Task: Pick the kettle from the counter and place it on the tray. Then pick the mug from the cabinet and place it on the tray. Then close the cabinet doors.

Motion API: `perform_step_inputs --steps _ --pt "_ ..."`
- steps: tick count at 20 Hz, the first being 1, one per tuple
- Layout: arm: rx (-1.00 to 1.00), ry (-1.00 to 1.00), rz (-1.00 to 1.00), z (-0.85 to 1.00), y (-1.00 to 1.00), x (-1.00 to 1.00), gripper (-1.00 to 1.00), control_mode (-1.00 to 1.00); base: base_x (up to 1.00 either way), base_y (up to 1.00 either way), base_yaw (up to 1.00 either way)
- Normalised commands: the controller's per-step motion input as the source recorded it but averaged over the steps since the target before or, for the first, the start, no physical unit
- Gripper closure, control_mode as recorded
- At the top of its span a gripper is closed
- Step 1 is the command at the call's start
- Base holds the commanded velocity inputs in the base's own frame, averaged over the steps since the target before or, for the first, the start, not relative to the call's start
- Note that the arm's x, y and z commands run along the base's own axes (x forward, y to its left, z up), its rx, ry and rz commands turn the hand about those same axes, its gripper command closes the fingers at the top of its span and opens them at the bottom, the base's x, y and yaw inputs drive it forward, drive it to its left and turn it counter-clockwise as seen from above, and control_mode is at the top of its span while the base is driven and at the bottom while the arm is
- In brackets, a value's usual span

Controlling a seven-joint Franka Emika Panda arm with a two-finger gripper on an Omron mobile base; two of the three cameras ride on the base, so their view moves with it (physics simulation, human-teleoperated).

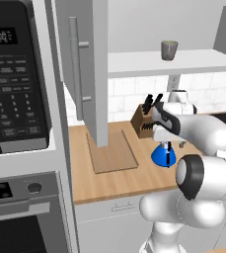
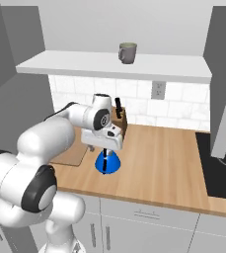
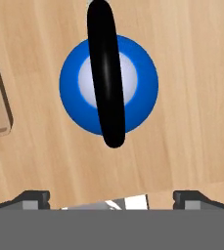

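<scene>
Gripper hovers above the kettle, 2 fingers spread wide, holding nothing. Kettle sits on the counter, just beside the tray. Mug on cabinet shelf.

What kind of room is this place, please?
It looks like a rendered kitchen: a microwave above an oven, a wood counter with a tiled backsplash, and a blue kettle.
</scene>
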Motion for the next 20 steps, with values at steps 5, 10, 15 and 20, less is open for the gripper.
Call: perform_step_inputs --steps 5,10,15,20 --pt "0.01 0.0 0.0 -0.18 -0.06 0.31 -1.0 -1.0 0.0 0.0 0.0" --pt "0.04 0.0 0.0 -0.2 -0.03 0.33 -1.0 -1.0 0.0 0.0 0.0" --pt "0.03 0.0 0.01 -0.21 -0.06 0.29 -1.0 -1.0 0.0 0.0 0.0" --pt "0.01 0.0 0.0 -0.15 -0.04 0.17 -1.0 -1.0 0.0 0.0 0.0"
